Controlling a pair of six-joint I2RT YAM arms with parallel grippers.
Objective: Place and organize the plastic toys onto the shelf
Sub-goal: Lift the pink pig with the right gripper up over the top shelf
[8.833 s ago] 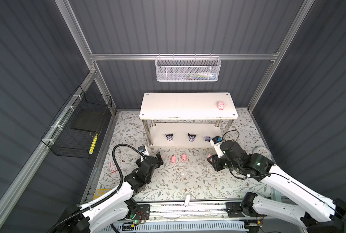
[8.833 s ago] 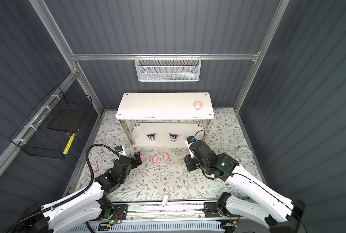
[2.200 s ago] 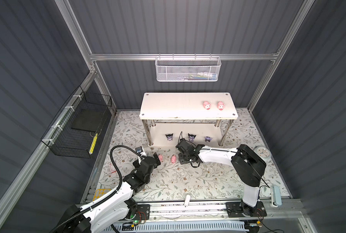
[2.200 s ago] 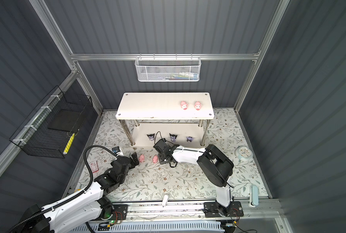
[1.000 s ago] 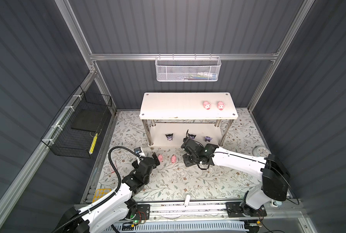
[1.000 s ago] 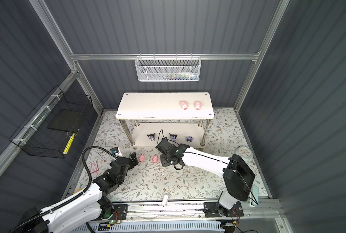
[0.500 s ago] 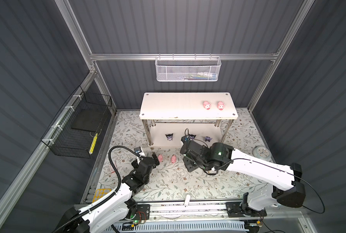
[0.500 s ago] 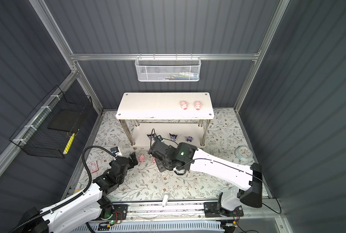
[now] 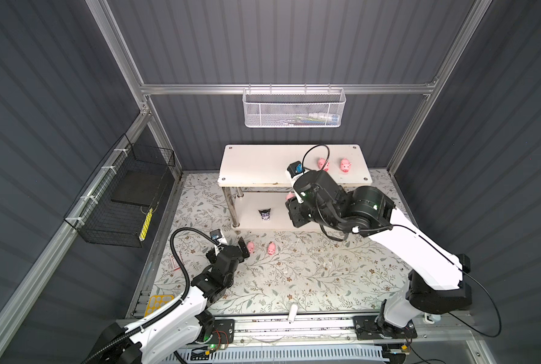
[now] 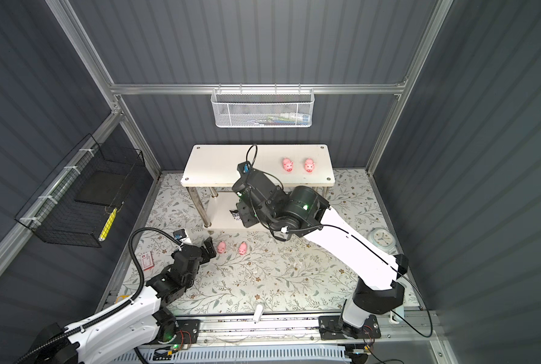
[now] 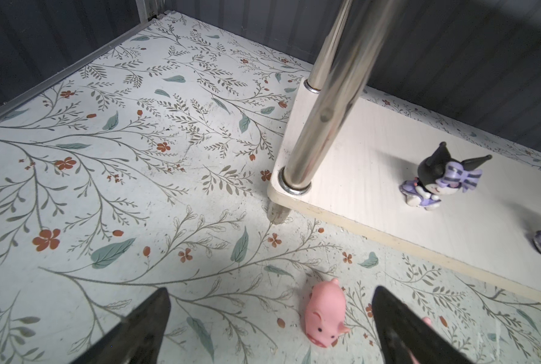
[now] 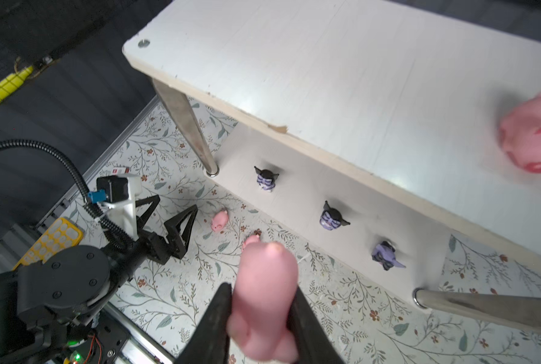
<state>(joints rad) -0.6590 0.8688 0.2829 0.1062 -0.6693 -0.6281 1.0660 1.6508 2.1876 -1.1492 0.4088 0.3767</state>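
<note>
1. White plastic, a small cylinder point(image 9: 292, 312) lay at the front edge of the floral mat point(image 9: 310, 277), closest to the arms' bases.
2. The left gripper point(image 11: 269, 294) hung low over the mat with its jaws spread wide and nothing held; the first floor pig point(image 11: 324, 315) lay on the mat just beyond its fingers, touching neither.
3. Just beside that pig, outside the jaws, the second floor pig point(image 9: 271, 249) lay on the mat as well; a pale-blue clock dish point(image 10: 381, 240) sat well apart at the mat's right edge.
4. The right gripper point(image 12: 263, 302) hung above the mat in front of the shelf point(image 9: 256, 164), its jaws clamped on the held pig point(image 12: 264, 280), which stuck out past the fingertips.
5. On the shelf's lower board point(image 9: 250, 209) three figurines were set in a row, well apart: the first purple figurine point(image 12: 266, 179), the middle purple figurine point(image 12: 330, 217) and the pale purple figurine point(image 12: 386, 252), the last nearest a chrome leg point(image 12: 483, 304).
6. On the top board point(image 10: 225, 164) the left shelf-top pig point(image 9: 323, 164) and the right shelf-top pig point(image 9: 345, 164) sat side by side near its right end.
7. Farthest back, a white mesh basket point(image 9: 294, 110) hung on the rear wall.
</note>
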